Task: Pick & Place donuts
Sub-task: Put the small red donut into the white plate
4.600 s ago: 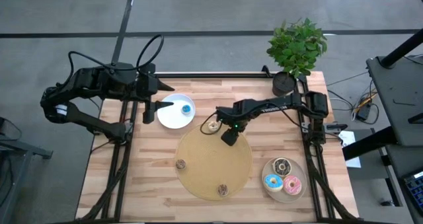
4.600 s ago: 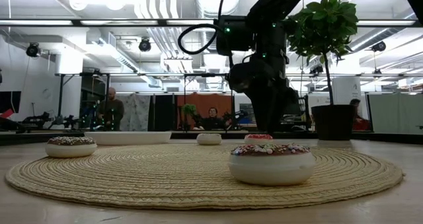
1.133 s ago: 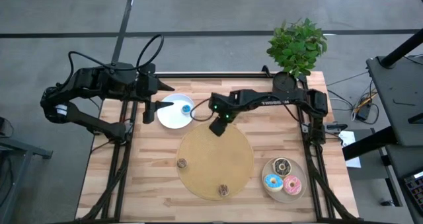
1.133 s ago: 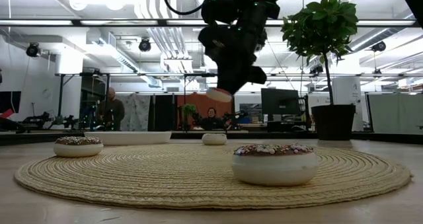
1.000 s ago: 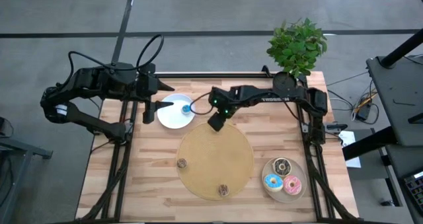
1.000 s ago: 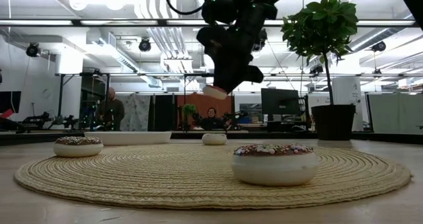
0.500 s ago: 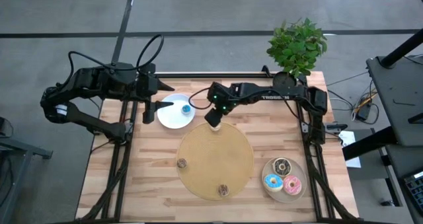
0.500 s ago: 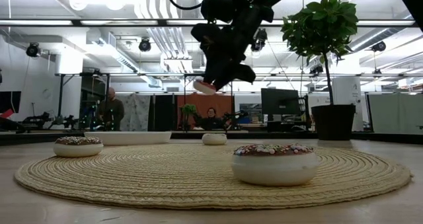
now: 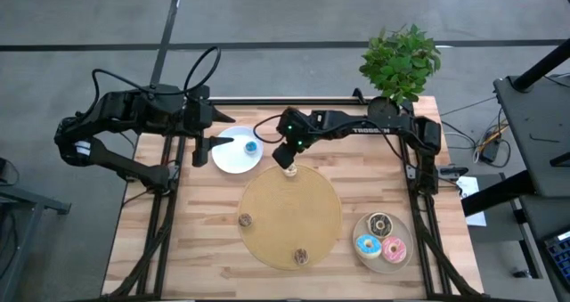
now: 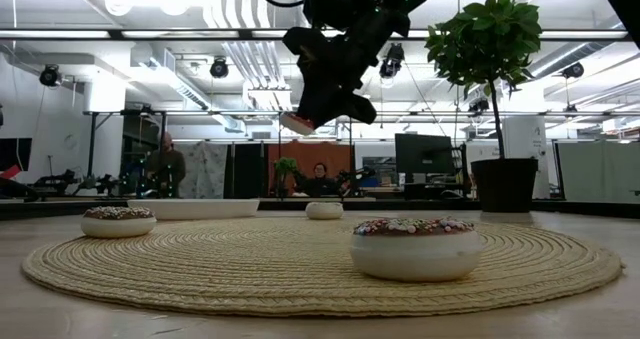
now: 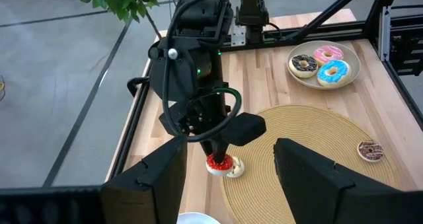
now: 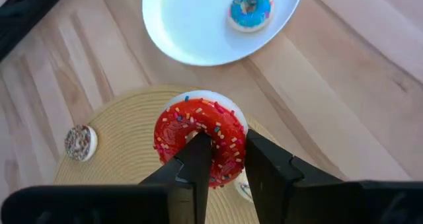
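My right gripper (image 12: 225,145) is shut on a red sprinkled donut (image 12: 200,145) and hangs above the far edge of the round woven mat (image 9: 289,217), near the white plate (image 9: 233,155). A small blue donut (image 9: 251,146) lies on that plate. A tan donut (image 10: 323,210) rests on the mat under the gripper. Two more sprinkled donuts (image 9: 243,220) (image 9: 301,256) sit on the mat's near half. My left gripper (image 9: 227,142) waits open at the table's far left, its fingers over the plate's left edge. My right gripper holds the red donut by its ring wall (image 12: 231,139). One finger (image 12: 198,156) reaches into the hole and the other (image 12: 264,163) lies outside the rim. The fingers slant down from the table's right. The donut is lifted clear (image 10: 298,125) and tilted, with its iced face toward the wrist.
A beige plate (image 9: 385,259) at the near right holds chocolate, blue and pink iced donuts. A potted plant (image 9: 383,113) stands at the far right corner. Bare wood lies left of the mat and between the mat and the beige plate.
My right gripper has tipped its fingers upward and swung a little toward the table's far left, toward the white plate. The red donut has gone with it, higher above the mat than before and still in the hold.
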Tool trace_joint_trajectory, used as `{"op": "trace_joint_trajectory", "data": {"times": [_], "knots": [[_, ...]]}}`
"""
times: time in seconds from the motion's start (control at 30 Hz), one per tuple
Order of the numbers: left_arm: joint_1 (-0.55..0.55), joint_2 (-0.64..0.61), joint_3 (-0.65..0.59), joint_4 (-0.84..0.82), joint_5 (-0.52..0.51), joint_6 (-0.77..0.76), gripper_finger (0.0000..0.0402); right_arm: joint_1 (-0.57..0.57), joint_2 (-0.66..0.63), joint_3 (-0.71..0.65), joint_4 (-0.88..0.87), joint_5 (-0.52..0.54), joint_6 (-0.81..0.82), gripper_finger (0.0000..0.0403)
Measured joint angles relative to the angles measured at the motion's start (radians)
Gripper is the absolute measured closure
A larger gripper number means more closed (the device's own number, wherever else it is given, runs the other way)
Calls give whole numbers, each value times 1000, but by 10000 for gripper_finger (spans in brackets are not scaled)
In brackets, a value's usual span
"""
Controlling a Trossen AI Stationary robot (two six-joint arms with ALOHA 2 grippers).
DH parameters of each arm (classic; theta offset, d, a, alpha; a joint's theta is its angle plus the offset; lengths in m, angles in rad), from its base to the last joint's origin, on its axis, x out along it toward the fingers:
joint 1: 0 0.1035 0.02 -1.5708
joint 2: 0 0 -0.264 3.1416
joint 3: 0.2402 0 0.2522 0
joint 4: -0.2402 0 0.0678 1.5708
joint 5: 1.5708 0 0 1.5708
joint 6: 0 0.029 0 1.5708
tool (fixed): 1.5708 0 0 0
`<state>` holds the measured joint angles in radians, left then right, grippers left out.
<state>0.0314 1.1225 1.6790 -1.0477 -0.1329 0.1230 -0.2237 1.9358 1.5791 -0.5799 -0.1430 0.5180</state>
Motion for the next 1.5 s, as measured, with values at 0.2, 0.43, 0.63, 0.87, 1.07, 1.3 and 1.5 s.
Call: {"op": "trace_joint_trajectory", "data": {"times": [0.2, 0.43, 0.63, 0.87, 1.07, 1.3, 1.5], "knots": [[0, 0, 0, 0, 0, 1, 203, -10, 0, 0, 33, 0, 2, 322], [0, 0, 0, 0, 0, 1, 203, -23, 42, 7, 105, -18, 6, 328], [0, 0, 0, 1, 0, 1, 203, -21, 133, 92, 105, -30, 3, 320], [0, 0, 0, 0, 0, -2, 203, -21, 294, 309, 83, -77, -13, 309], [0, 0, 0, 0, 0, -11, 203, -22, 421, 527, -49, -77, -66, 303], [0, 0, 0, 0, 0, -14, 203, -23, 527, 693, -157, -76, -118, 306], [0, 0, 0, 0, 0, -19, 203, -23, 561, 713, -147, -77, -120, 307]]}}
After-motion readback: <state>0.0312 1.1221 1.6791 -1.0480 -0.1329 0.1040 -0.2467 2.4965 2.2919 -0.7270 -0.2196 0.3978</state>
